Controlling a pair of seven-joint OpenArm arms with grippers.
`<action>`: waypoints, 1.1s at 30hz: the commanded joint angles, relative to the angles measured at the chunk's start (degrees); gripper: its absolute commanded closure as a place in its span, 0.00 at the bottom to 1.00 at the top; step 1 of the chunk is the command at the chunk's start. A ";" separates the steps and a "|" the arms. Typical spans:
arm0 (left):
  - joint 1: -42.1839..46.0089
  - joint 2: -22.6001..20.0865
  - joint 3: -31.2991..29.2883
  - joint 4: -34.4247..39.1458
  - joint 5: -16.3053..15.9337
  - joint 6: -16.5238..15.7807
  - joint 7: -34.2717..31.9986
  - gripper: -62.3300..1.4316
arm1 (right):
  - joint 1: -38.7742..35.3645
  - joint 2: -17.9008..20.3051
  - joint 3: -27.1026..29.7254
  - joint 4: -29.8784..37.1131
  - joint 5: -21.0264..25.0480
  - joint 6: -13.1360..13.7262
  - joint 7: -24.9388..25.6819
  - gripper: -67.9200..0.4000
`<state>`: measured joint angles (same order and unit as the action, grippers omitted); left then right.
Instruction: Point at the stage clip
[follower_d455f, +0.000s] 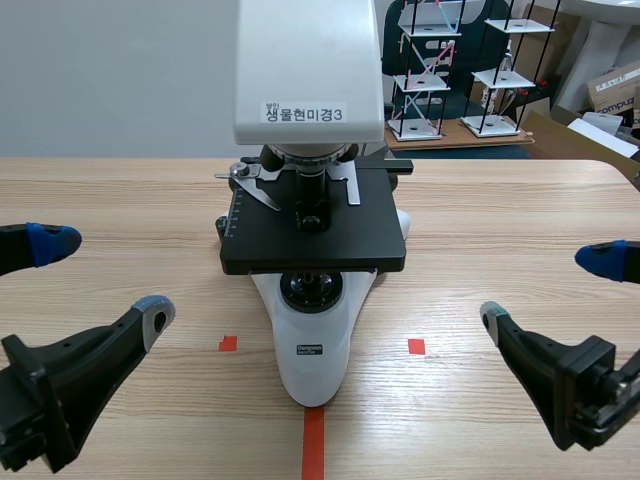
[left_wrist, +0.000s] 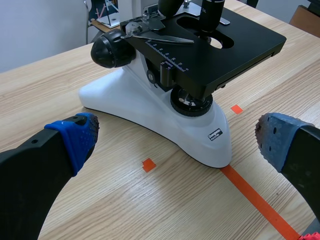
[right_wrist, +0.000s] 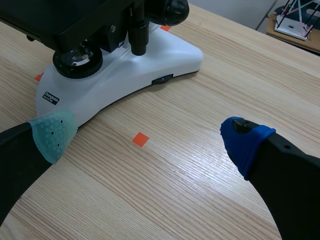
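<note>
The left gripper (follower_d455f: 105, 280) is held wide open at the near left of the table (follower_d455f: 120, 190). The right gripper (follower_d455f: 546, 290) is spread equally wide at the near right. A microscope (follower_d455f: 312, 370) is set between them, slightly farther off. The stage clip (follower_d455f: 256, 186) is seen on the far left part of its black stage (follower_d455f: 330, 245), well apart from both grippers.
</note>
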<state>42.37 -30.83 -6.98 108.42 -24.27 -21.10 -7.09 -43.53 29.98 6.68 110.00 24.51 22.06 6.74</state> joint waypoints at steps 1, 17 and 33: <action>0.44 -0.17 -0.11 1.38 -0.37 -0.07 -0.79 0.00 | 0.52 -0.15 0.09 0.52 0.39 0.07 0.87 0.06; 0.44 -0.17 -0.11 1.38 -0.15 -0.07 -0.81 0.00 | 0.50 -0.15 0.09 0.52 0.39 0.07 0.85 0.06; -2.16 -2.95 -0.09 0.59 -0.20 -1.40 -0.59 0.76 | 0.50 -0.15 0.09 0.52 0.37 0.07 0.85 0.06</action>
<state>41.41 -33.10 -6.98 108.40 -23.99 -22.61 -6.96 -43.53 29.98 6.68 110.00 24.51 22.06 6.74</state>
